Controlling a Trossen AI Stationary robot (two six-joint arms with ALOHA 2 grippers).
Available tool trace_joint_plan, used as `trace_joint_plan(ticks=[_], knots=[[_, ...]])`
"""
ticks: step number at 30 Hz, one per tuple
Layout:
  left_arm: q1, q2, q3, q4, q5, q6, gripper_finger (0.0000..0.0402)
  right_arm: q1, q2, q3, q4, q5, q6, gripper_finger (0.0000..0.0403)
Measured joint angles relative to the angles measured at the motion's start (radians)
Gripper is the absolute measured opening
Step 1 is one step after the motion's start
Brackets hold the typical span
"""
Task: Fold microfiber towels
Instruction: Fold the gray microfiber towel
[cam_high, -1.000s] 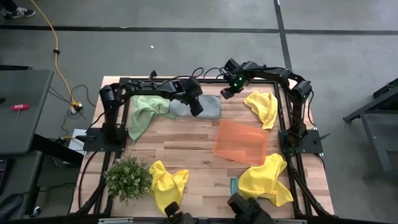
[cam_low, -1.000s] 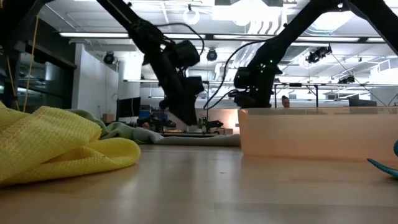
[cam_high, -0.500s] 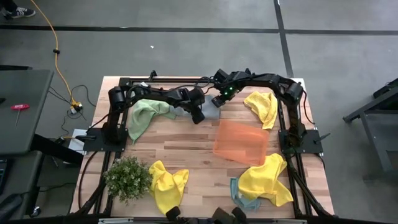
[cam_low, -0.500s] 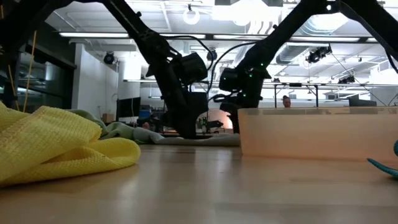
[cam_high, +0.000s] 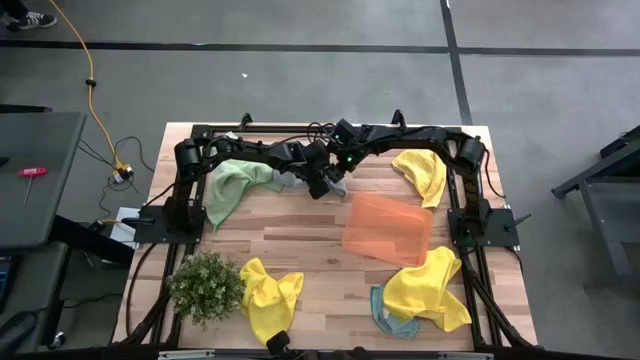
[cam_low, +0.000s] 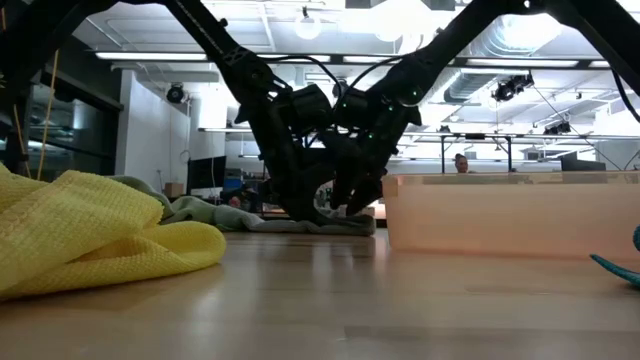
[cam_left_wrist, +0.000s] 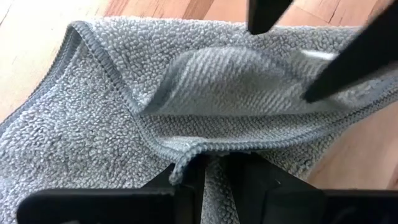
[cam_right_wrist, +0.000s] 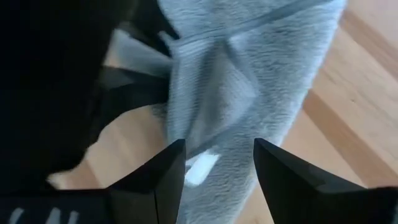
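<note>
The left tool (cam_left_wrist: 214, 177) pinches the grey-blue towel's (cam_left_wrist: 93, 118) hem; the right tool (cam_right_wrist: 217, 165) hovers spread above it, empty; the wrist views alone show this.

Even, diffuse overhead light fills the high view, with faint shadows on the counter (cam_high: 300, 225). In the low view, bright ceiling strips (cam_low: 330, 55) backlight the arms into silhouettes, and the near yellow towel (cam_low: 90, 230) is soft. The right wrist view is blurred; the left wrist view is crisp.
</note>
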Motion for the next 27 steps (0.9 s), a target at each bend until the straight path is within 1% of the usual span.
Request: trace_joint_plan(ticks=[5, 12, 16, 21, 27], knots=[[0.000, 0.001, 0.000, -0.001, 0.000, 0.010, 0.0056, -0.004, -0.024, 0.000, 0.000, -0.110, -0.082, 0.0181], [0.000, 0.002, -0.001, 0.001, -0.001, 0.045, 0.0056, -0.043, -0.087, 0.000, -0.008, -0.129, -0.292, 0.0181], [0.000, 0.002, -0.001, 0.007, -0.001, 0.045, 0.0056, -0.062, -0.100, 0.000, -0.022, -0.029, -0.350, 0.0181], [0.001, 0.003, -0.003, 0.028, 0.000, 0.045, 0.0056, -0.060, -0.072, 0.000, -0.025, 0.017, -0.449, 0.0181], [0.001, 0.003, -0.003, 0.030, -0.001, 0.045, 0.0056, -0.044, 0.000, 0.000, 0.088, 0.114, -0.466, 0.0181]])
